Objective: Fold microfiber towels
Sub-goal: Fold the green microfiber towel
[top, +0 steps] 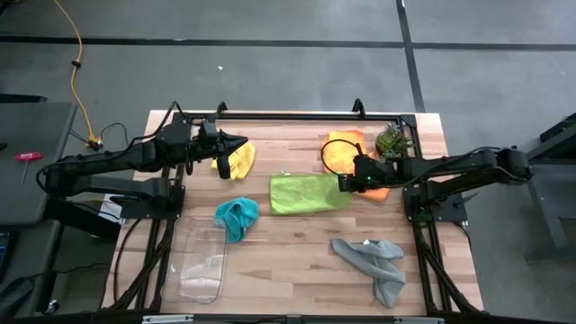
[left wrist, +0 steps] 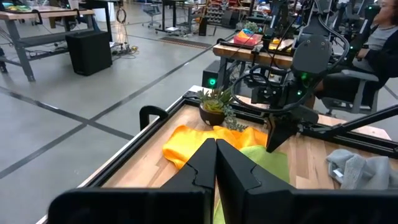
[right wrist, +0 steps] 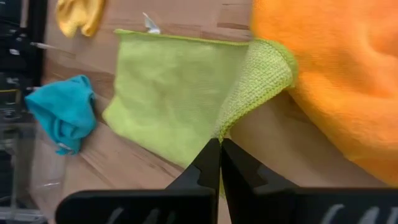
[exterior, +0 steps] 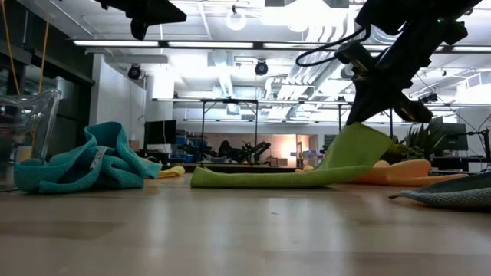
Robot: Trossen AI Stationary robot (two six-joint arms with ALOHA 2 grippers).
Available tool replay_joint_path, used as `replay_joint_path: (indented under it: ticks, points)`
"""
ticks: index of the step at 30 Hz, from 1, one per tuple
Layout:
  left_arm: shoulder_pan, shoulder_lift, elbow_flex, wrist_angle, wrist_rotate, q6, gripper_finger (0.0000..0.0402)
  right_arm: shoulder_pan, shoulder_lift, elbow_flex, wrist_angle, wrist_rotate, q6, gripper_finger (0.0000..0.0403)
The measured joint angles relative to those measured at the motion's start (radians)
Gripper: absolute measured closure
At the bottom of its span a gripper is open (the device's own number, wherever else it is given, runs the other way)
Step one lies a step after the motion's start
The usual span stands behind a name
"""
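Pinching the lime green towel [right wrist: 168,93] by its corner, I'm holding my right gripper [right wrist: 219,144] clamped on it, lifting beside the orange towel [right wrist: 336,74].

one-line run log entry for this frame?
right gripper: shut on lime green microfiber towel corner, lifting | left gripper: shut, above yellow microfiber towel

No legible text, labels, brand marks, numbers or signs appear in any view. The lime green towel [right wrist: 168,93] carries a small white tag at its edge, on the side away from the right end effector [right wrist: 219,144]; any print on it cannot be read.
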Motion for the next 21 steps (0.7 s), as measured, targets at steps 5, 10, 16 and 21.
replay_joint_path:
  ticks: [5,10,16,21]
  points:
    - [-0.002,0.02,0.0,-0.04,-0.004,-0.012,0.0401,0.0,0.0,0.0,0.051,-0.002,-0.003,0.0403]
    - [-0.018,0.116,-0.002,-0.166,-0.005,-0.067,0.0402,0.0,0.008,0.0,0.13,-0.009,-0.007,0.0403]
    - [-0.088,0.303,-0.002,-0.186,-0.002,-0.089,0.0401,0.002,0.067,0.001,0.247,-0.045,-0.019,0.0403]
    - [-0.135,0.418,-0.002,-0.153,0.003,-0.152,0.0402,0.032,0.16,0.002,0.364,-0.053,-0.014,0.0403]
